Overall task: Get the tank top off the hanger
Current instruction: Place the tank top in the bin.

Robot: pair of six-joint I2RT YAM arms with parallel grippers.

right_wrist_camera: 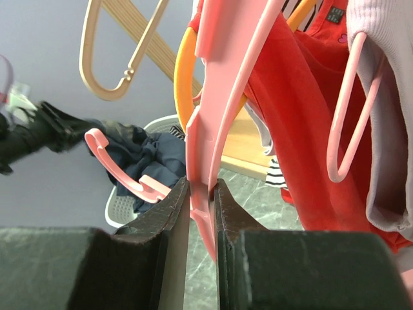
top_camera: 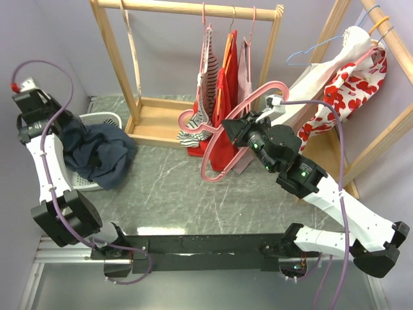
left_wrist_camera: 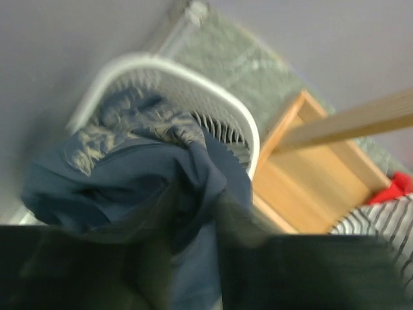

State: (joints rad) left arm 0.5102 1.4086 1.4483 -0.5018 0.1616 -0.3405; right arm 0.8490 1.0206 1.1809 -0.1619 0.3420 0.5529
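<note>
The right gripper (right_wrist_camera: 201, 187) is clamping the bare pink hanger (right_wrist_camera: 197, 148), steadying it in front of the wooden rack (top_camera: 193, 9); the navy tank top (top_camera: 100, 152) is lying heaped in the white basket (top_camera: 110, 117), already freed; the left gripper (left_wrist_camera: 193, 213) is holding part of it up.

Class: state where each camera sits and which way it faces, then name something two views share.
Top external: above, behind the bases, looking down on the table; left arm and right arm show.
Left wrist: on its arm, facing the navy garment in the white basket; left gripper shows, blurred.
Right wrist: on its arm, facing the hanging red garment; right gripper clamps the pink hanger.
Shared: all see the basket.
</note>
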